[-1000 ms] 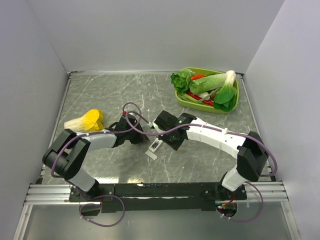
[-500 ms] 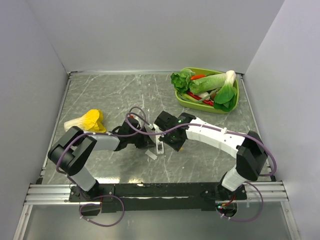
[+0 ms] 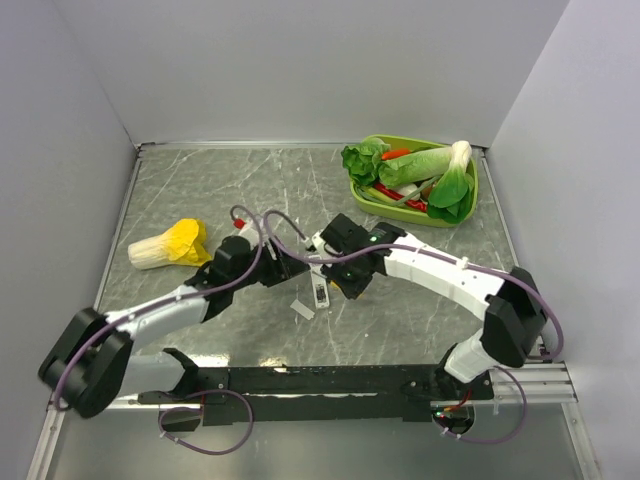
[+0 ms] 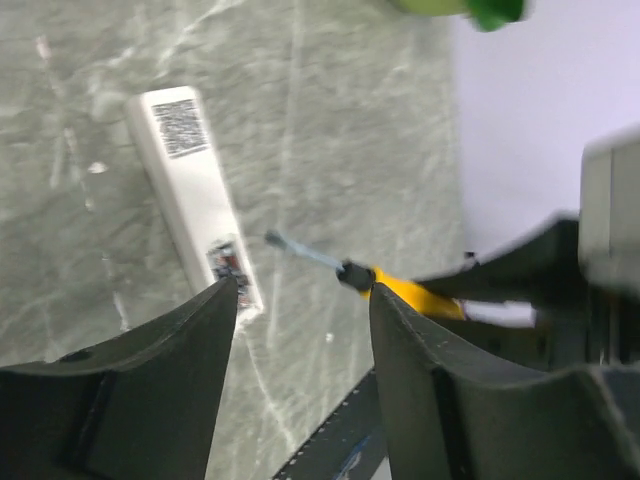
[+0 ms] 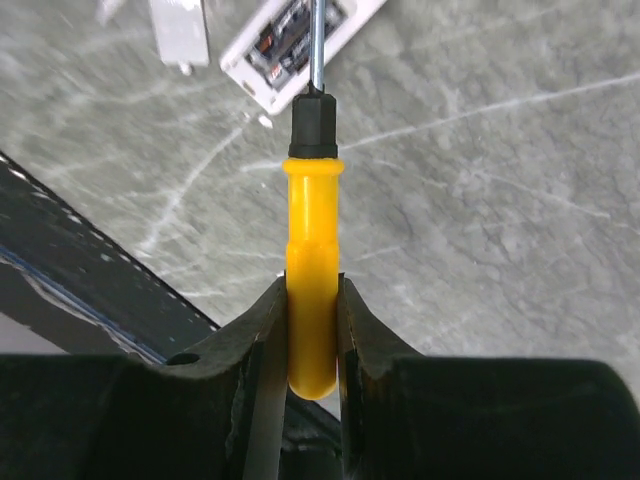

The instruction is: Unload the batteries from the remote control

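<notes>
Label (image 4: 181, 127) on remote control (image 4: 195, 200) back, print illegible.

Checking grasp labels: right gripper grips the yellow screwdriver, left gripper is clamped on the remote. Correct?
Not quite. The left gripper is open and holds nothing; the remote control lies free on the table ahead of it, as the left wrist view shows. The right gripper does grip the yellow screwdriver.

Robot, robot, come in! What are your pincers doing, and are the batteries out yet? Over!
Left pincer open, empty, by remote control. Right pincer shut on yellow screwdriver. Batteries in the recess, cover off beside it.
</notes>
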`<state>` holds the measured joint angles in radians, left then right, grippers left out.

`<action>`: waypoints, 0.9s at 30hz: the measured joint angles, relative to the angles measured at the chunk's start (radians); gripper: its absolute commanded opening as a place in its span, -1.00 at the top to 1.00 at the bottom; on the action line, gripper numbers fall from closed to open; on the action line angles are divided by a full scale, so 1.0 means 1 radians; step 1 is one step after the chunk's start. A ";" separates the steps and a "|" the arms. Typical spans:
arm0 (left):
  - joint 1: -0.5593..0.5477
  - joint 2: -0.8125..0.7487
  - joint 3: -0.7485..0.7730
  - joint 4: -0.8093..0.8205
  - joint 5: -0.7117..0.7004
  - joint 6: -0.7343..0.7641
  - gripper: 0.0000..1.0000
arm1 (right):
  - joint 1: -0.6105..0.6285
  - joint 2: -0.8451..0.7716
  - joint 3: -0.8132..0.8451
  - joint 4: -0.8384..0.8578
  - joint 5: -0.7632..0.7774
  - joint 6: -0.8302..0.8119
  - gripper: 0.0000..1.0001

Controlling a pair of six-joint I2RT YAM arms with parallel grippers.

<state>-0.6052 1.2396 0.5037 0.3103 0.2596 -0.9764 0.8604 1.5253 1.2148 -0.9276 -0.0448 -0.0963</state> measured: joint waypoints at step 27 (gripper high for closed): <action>0.000 -0.005 -0.173 0.460 0.094 -0.330 0.98 | -0.040 -0.224 -0.262 0.501 -0.306 0.216 0.50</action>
<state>-0.6056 1.2350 0.3305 0.7708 0.3534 -1.3064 0.8204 1.3014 0.9531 -0.4263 -0.3511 0.1196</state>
